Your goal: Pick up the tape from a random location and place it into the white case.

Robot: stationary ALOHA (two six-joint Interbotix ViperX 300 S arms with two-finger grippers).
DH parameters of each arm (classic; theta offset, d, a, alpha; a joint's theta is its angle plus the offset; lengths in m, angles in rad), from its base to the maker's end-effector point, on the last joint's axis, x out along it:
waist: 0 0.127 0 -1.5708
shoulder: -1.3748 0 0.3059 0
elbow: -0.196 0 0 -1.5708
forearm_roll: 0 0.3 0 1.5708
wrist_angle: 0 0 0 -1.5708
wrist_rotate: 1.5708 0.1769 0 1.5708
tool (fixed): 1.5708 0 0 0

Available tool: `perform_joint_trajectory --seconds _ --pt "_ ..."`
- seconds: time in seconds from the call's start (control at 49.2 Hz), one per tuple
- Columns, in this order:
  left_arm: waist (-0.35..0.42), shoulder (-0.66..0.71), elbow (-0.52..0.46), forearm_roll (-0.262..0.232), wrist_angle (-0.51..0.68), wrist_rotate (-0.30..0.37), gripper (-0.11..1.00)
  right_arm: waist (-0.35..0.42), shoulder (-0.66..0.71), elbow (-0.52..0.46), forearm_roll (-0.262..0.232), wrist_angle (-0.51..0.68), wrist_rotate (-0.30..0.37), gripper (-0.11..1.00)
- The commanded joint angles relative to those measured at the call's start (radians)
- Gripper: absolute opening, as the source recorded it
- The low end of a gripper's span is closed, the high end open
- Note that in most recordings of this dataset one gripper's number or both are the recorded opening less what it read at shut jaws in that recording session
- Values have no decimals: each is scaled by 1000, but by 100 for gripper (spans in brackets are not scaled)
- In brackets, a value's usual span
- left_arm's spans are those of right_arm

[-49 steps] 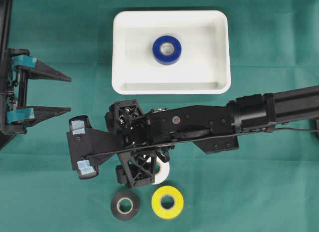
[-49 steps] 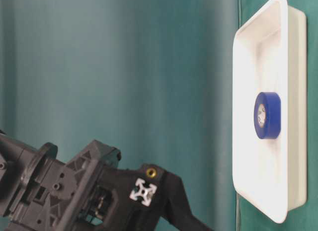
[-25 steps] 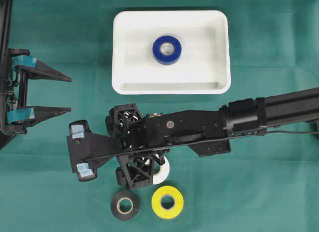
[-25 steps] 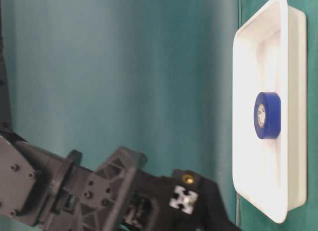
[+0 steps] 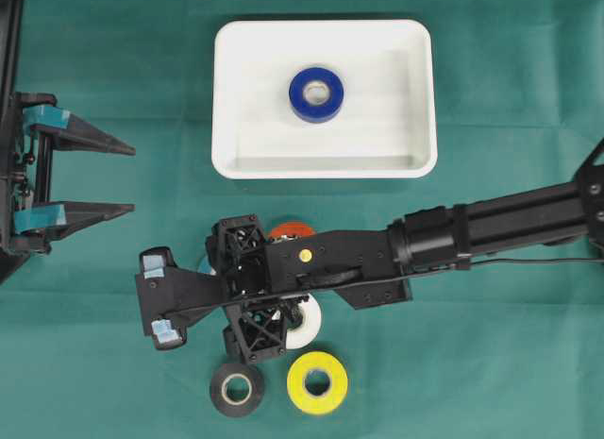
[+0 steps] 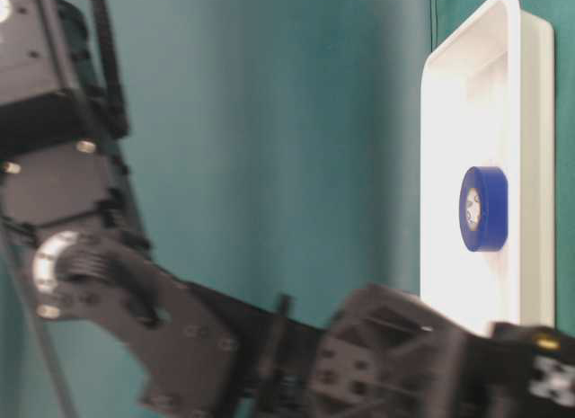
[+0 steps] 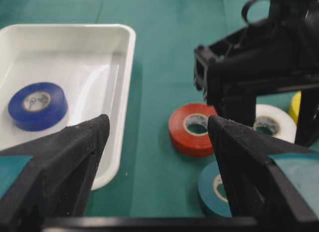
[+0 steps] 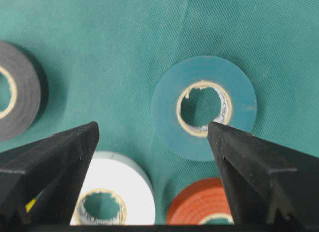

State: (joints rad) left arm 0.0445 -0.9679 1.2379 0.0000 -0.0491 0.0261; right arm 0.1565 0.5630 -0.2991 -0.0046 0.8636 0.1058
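- Right gripper (image 5: 162,295) has swung lower and nearer the rolls since a second ago, uncovering the red tape (image 7: 193,128).
- Its jaws stand wide and empty, the teal tape (image 8: 204,107) between them.
- Left gripper (image 5: 123,179) waits, jaws apart, well clear.
- White case (image 5: 231,99) lies beyond the right gripper, holding a blue tape (image 5: 316,93).

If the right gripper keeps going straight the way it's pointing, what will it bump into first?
Probably the teal tape roll. In the wrist view the open right gripper points down at the cloth, and that roll lies nearest the gap ahead, slightly toward one finger. The white roll lies just below. Depth is hard to judge.
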Motion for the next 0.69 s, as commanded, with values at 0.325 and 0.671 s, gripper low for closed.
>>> perform_joint_trajectory --seconds 0.325,0.671 --pt "2 9 -9 -5 -5 -2 80 0 60 -3 -2 -92 8 92" --pt "2 9 -9 -5 -5 -2 80 -9 86 -3 -15 -107 28 92"
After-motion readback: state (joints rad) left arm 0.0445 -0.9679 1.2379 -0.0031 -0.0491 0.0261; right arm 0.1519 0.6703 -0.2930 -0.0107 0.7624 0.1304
